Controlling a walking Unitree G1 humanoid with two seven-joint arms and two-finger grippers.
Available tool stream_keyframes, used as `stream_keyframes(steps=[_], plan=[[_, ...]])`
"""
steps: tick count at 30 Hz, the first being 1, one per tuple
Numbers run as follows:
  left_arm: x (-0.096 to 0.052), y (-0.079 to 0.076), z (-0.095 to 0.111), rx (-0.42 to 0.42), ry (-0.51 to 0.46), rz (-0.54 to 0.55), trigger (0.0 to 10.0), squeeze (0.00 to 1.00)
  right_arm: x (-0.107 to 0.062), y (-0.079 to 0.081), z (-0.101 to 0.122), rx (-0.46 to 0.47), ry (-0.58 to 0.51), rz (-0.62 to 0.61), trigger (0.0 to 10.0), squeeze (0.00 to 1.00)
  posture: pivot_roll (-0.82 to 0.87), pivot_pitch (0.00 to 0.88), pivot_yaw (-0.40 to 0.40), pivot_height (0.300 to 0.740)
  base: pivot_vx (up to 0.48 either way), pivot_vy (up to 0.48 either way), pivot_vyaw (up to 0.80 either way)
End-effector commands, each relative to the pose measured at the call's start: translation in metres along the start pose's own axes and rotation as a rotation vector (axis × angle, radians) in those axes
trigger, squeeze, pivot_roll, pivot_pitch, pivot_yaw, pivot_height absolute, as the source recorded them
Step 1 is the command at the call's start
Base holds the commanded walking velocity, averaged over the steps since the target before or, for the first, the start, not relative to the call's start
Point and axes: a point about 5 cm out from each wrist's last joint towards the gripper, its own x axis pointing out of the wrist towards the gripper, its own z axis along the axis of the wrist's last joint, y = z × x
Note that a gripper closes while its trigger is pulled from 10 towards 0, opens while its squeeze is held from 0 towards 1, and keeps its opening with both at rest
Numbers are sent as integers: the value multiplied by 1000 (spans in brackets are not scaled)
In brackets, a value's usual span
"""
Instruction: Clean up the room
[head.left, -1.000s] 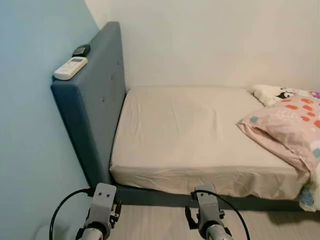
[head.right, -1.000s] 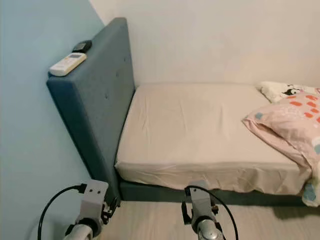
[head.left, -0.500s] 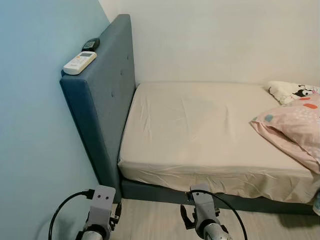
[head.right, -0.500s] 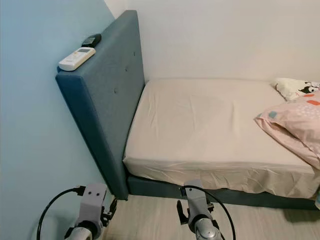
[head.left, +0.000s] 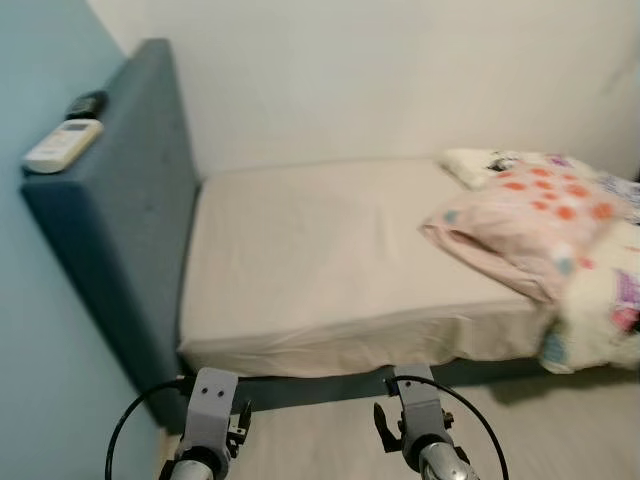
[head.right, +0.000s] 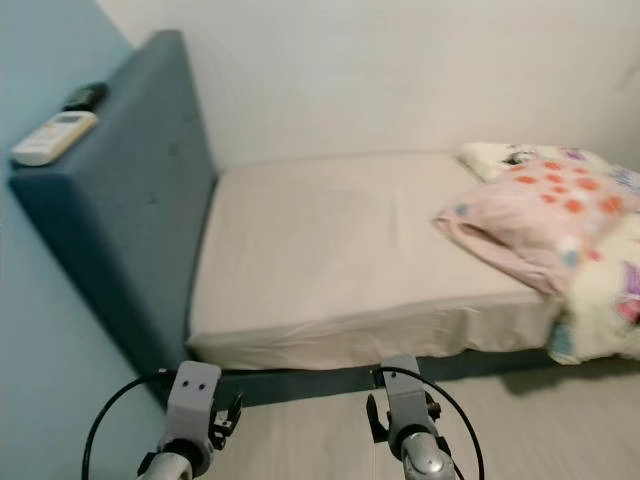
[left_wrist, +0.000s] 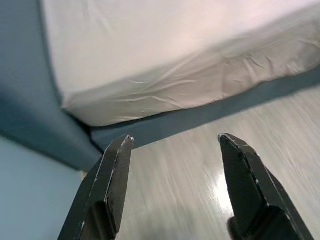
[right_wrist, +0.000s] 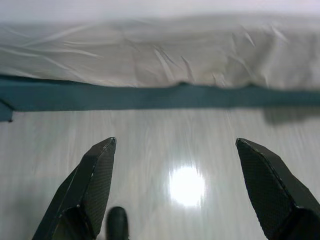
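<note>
Bed: centre of the head views; beige fitted sheet bare across the middle, blue headboard along the left edge of frame.
Bedding: pink spotted pillow and a crumpled patterned blanket bunched at the right edge, the blanket hanging over the mattress side.
Headboard top: white remote control at upper left, with a small dark object just beyond it; its type cannot be determined.
Left gripper: low at bottom of frame, above the wooden floor near the bed's corner; jaws apart, holding nothing.
Right gripper: low at bottom of frame, facing the bed base; jaws apart, holding nothing.
Task progress: judged as early; nothing is grasped, the bedding lies untidy, and the remote sits on the headboard.
Change from earlier frames: the whole picture has shifted, so the camera has turned right; more pillow and blanket are in frame, and the headboard sits nearer the left edge. The things themselves have not moved.
</note>
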Motion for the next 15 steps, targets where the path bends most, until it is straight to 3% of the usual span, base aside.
stream_keyframes(steps=[1,3,15], plan=[[-2,1,-3,-9,4,10,10000,0,-1,3,-3,6,11,12,10000,0,-17,139,-12,740,0,0,-800],[-2,1,-1,-18,-10,10,10000,0,-1,3,-3,8,10,16,10000,0,-16,139,-15,740,0,0,-719],[-3,1,1,-17,-26,15,10000,0,-1,8,0,-9,-9,46,10000,0,-14,136,-18,740,0,0,0]])
